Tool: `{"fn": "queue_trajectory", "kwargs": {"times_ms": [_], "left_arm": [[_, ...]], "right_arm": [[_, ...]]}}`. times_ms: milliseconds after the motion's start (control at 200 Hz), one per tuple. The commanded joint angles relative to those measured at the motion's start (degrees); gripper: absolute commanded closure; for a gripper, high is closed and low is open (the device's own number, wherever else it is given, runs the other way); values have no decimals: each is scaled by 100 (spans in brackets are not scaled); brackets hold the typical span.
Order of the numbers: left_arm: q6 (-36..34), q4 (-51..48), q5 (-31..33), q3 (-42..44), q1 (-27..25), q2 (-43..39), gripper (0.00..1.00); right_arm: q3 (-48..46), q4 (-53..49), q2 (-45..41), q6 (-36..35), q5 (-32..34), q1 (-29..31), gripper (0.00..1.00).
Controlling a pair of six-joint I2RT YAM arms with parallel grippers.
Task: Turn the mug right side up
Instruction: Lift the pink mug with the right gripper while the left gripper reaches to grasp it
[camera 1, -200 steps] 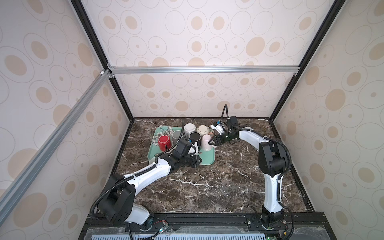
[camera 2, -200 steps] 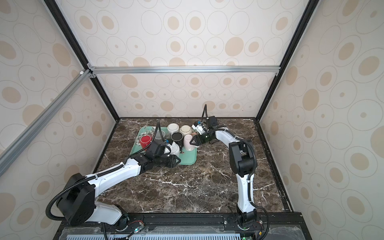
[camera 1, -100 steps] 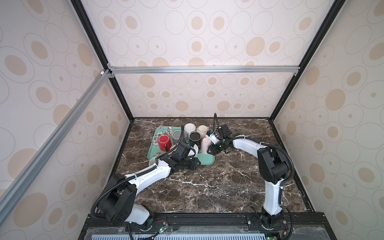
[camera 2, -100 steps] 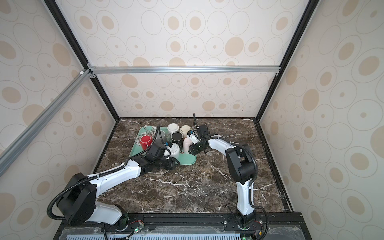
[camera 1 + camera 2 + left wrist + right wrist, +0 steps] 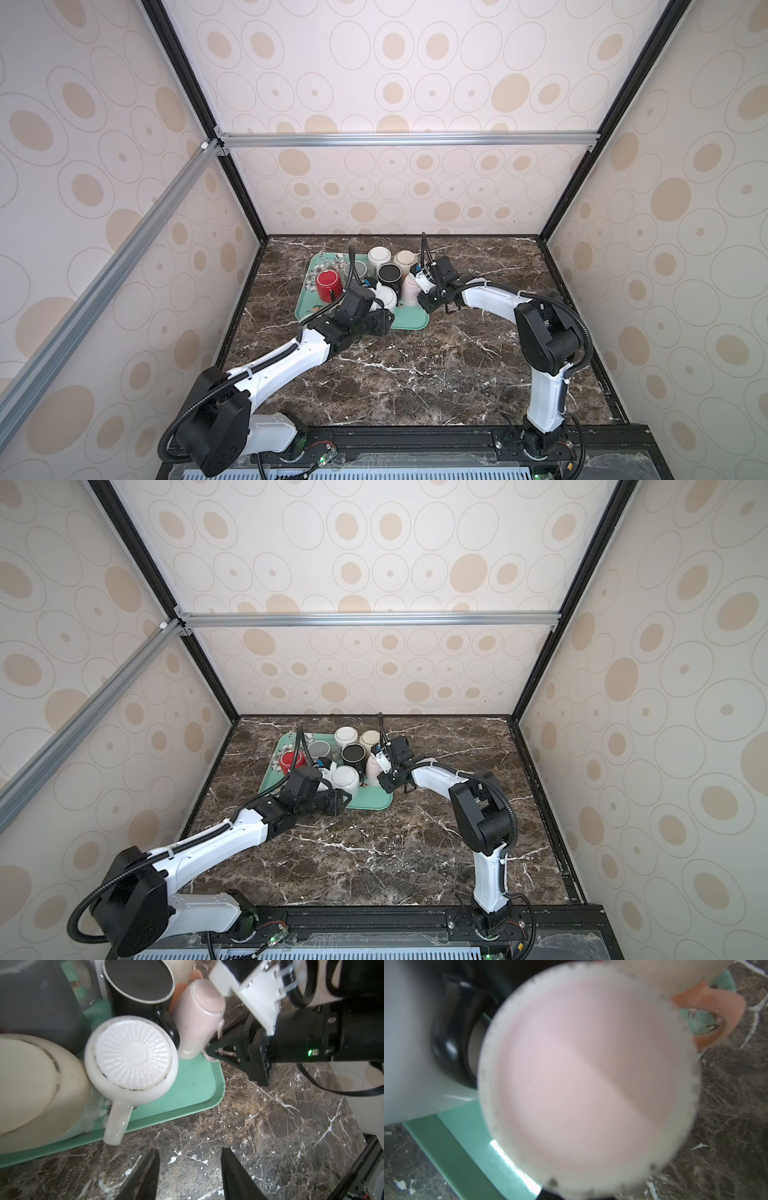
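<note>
The right gripper (image 5: pixel 209 1052) pinches the handle of the pink mug (image 5: pixel 199 1022), its jaws closed on the loop as far as the left wrist view shows. The mug stands base up at the right edge of the green tray (image 5: pixel 197 1088), mouth down on the tray floor.

The step in hand is, I judge, the lift and flip. A handle is a thin hold, so the pinch must be firm. The lift should go straight up until the rim clears the tray lip, and only then should the wrist roll.

The roll should go rightward over the bare marble table (image 5: pixel 270 1126). The black mug (image 5: pixel 139 978) sits just beside the pink one on the left, and the white mug (image 5: pixel 133 1053) is near-left.

The left gripper (image 5: pixel 189 1167) hangs open and empty over the marble on the near side of the tray, clear of that swing.
</note>
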State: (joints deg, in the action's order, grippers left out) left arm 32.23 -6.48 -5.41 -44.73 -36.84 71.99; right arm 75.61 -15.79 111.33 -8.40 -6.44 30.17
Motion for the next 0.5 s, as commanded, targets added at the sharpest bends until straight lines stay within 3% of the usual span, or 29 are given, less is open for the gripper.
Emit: {"fn": "queue_trajectory", "kwargs": {"times_ms": [0, 85, 210, 410, 495], "left_arm": [[376, 789, 814, 456, -38, -616, 51], [740, 1248, 1471, 934, -33, -1214, 52], [656, 1386, 1809, 1212, 1, -1877, 53], [46, 839, 1485, 844, 64, -2293, 29], [-33, 976, 1260, 827, 132, -2463, 24]], "right_arm": [[-170, 250, -487, 0, 14, 57, 98], [-319, 282, -757, 151, -141, 76, 100], [-616, 486, -1237, 498, -402, 99, 100], [-905, 868, -1942, 1341, -1187, 107, 100], [-916, 1078, -2130, 1710, -1827, 105, 100]]}}
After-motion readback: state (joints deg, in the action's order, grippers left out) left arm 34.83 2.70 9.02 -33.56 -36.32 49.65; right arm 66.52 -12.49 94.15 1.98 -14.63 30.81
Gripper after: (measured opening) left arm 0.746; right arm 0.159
